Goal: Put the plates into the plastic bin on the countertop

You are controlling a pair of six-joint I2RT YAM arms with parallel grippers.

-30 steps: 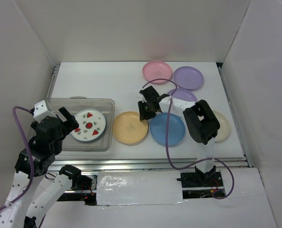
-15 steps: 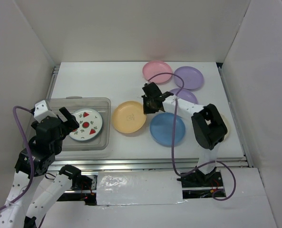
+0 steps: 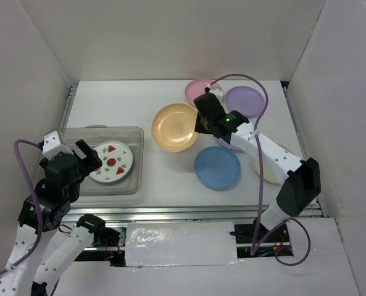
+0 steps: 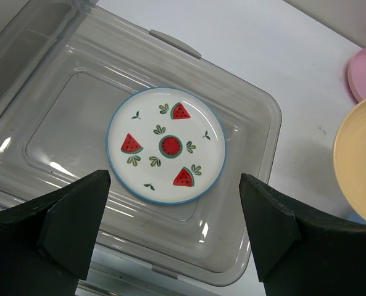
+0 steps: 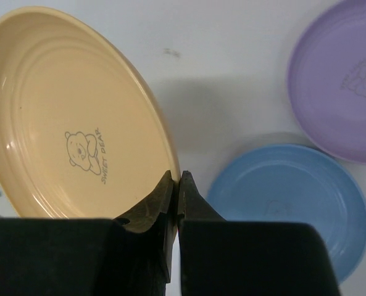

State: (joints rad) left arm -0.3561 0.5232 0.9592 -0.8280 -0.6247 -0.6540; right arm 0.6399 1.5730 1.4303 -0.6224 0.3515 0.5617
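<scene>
My right gripper is shut on the rim of the yellow-orange plate and holds it lifted above the countertop; in the right wrist view the plate fills the left and the gripper pinches its edge. The watermelon plate lies in the clear plastic bin, also in the left wrist view. My left gripper hangs open above the bin. The blue plate, pink plate, a purple plate and a cream plate lie on the countertop.
A second purple plate is mostly hidden under my right arm. White walls enclose the countertop on three sides. A metal rail runs along the front edge. The bin rim shows in the left wrist view.
My right gripper has lifted the yellow-orange plate off the countertop and carried it up and toward the back. The left arm has not moved.
</scene>
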